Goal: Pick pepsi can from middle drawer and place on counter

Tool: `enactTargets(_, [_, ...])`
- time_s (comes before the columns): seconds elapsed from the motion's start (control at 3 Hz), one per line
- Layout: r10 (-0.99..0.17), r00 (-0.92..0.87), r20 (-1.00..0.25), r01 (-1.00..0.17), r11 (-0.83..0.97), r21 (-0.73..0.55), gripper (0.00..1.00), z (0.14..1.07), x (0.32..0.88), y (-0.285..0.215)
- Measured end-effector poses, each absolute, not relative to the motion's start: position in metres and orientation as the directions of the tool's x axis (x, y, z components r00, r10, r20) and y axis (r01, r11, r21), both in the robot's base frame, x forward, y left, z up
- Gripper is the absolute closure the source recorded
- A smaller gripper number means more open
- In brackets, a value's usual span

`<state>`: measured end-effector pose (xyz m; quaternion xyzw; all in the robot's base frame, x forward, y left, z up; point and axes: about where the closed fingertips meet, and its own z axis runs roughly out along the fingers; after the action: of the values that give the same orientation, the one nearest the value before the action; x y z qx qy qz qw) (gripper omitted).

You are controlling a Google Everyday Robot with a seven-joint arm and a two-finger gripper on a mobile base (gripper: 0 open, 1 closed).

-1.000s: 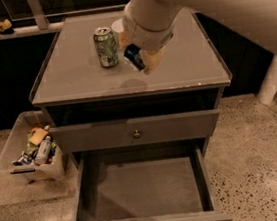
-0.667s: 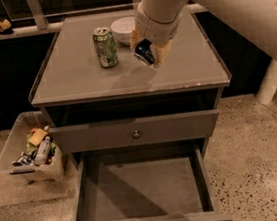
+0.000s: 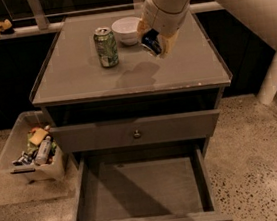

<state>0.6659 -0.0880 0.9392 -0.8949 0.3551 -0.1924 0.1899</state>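
The gripper [image 3: 154, 44] is carrying the pepsi can [image 3: 150, 40] over the counter [image 3: 74, 82], with its two pale fingers [image 3: 168, 43] clamped on either side of the can. Compared with a second ago, the arm is drifting to the right and toward the back of the counter. This is taking the can away from the green can [image 3: 106, 47] and bringing it in just beside the white bowl [image 3: 126, 31].

The pepsi can is hanging tilted, not upright. Its soft shadow is lying on the grey surface below and toward the front, which suggests it is not yet touching down.

The middle drawer [image 3: 140, 188] is standing pulled out with nothing on its floor, so the picking half of the task appears to be done. The knobbed drawer front [image 3: 137, 132] above it is sitting closed. A plastic bin [image 3: 31, 158] of odds and ends is resting on the floor to the left of the cabinet, well apart from the action.

What is left is the placing. The can will probably need righting and lowering onto a bare patch of counter, and the open area to the right of the bowl and green can looks the safest. With the can leaning as it is, letting go now would likely let it topple or roll.
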Motion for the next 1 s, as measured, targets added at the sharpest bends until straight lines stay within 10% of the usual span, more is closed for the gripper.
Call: enactTargets(1.0, [-0.692,0.706,-0.152,-0.696,-0.638,-0.329,1.0,0.837,0.704,-0.118])
